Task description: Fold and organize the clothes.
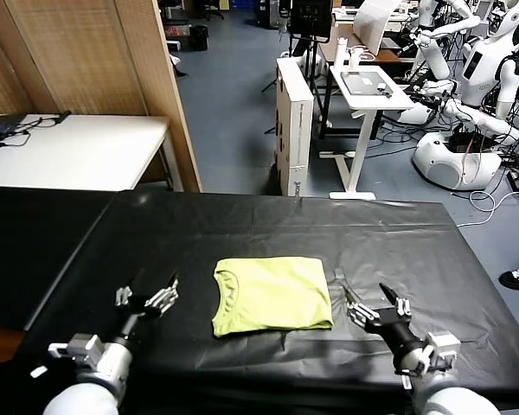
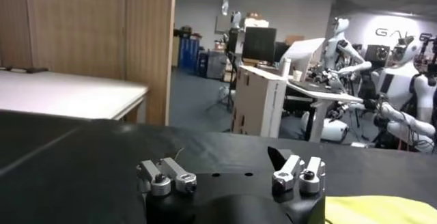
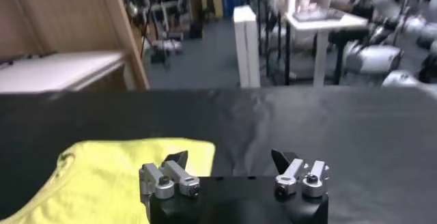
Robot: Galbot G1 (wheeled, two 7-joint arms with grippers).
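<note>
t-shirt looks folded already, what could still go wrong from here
The T-shirt lies as a folded rectangle on the black table, collar on its left. The right pincer sits open close beside its right edge; a sideways move once it is lowered could snag that edge and undo the fold. The near left corner looks slightly loose and may spring open if nudged. The left pincer, open and farther off, seems a lesser risk.

You have bare black table all round the folded shirt. At its 9 o'clock the left gripper waits, fingers spread; at 3 o'clock the right gripper, also spread. Both sit near the shirt without touching it. Toward 12 o'clock nothing stands on the cloth.
</note>
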